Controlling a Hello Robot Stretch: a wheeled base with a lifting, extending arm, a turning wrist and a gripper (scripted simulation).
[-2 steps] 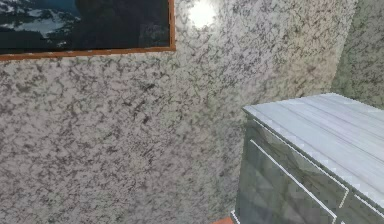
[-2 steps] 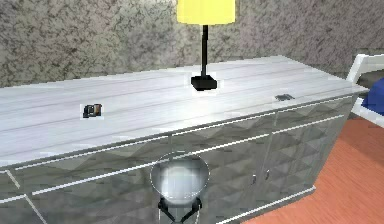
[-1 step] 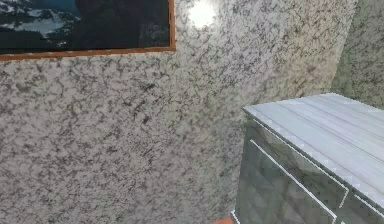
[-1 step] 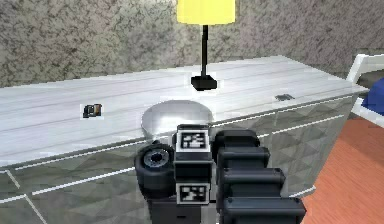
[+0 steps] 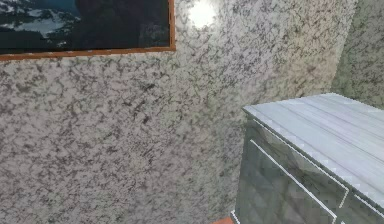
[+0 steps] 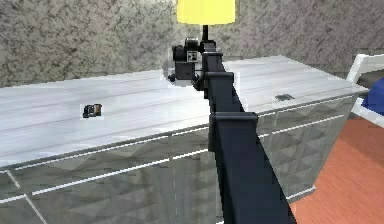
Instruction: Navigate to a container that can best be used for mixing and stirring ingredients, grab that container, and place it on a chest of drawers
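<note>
Reaching up the middle of the arm side view, a dark square-barred arm (image 6: 236, 135) ends in a black two-fingered gripper (image 6: 179, 67) at upper centre. At its far end, a pale rounded container (image 6: 170, 77) shows against the top of a long pale grey chest of drawers (image 6: 120, 122); whether it is held cannot be told. A yellow lampshade (image 6: 207, 10) sits above.

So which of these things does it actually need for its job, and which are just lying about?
For the job: chest of drawers; gripper; pale rounded thing by the gripper, perhaps the mixing bowl.

Lying about: yellow lamp; small dark thing; flat dark thing; white chair; framed picture.
</note>
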